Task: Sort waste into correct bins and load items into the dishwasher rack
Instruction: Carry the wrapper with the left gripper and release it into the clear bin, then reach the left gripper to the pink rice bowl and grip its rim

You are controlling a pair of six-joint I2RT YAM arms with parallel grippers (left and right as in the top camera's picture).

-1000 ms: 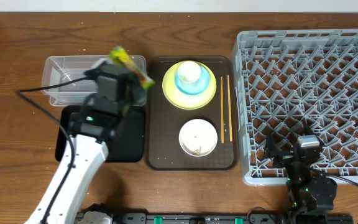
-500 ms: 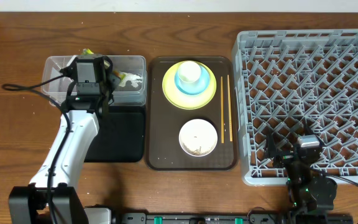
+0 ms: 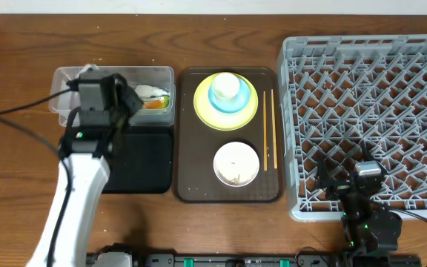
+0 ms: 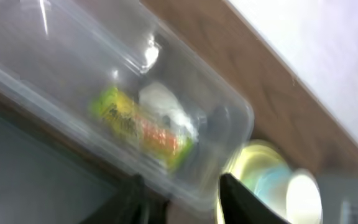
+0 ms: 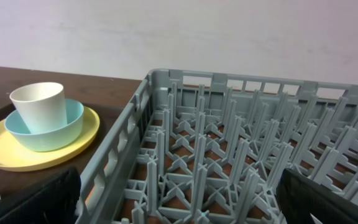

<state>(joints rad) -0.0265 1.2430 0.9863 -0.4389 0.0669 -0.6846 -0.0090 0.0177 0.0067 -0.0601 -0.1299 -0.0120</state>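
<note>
The yellow-green and orange snack wrapper (image 3: 155, 104) lies in the clear tub (image 3: 69, 78) beside the white tissue (image 3: 147, 92); both also show in the left wrist view, wrapper (image 4: 138, 124) and tissue (image 4: 163, 102). My left gripper (image 3: 130, 101) is open and empty just above the tub's near rim (image 4: 182, 200). The black tray (image 3: 143, 159) lies in front of the tub. The white cup (image 3: 226, 86) sits in the blue bowl (image 3: 215, 100) on the yellow-green plate (image 3: 203, 110). The white bowl (image 3: 236, 164) holds pale scraps. Two chopsticks (image 3: 265, 130) lie alongside. My right gripper (image 3: 345, 182) is open (image 5: 179, 205) over the grey rack (image 3: 369, 89).
The plate, bowls and chopsticks rest on a dark brown serving tray (image 3: 187, 185) between the bins and the rack. The left arm's cable (image 3: 21, 119) trails over the table at the left. The rack's near left wall (image 5: 123, 149) is close to the right gripper.
The left gripper held the wrapper above the tub a second ago. It has let go; the wrapper now lies in the tub and the gripper has drawn back. The right arm has not moved.
</note>
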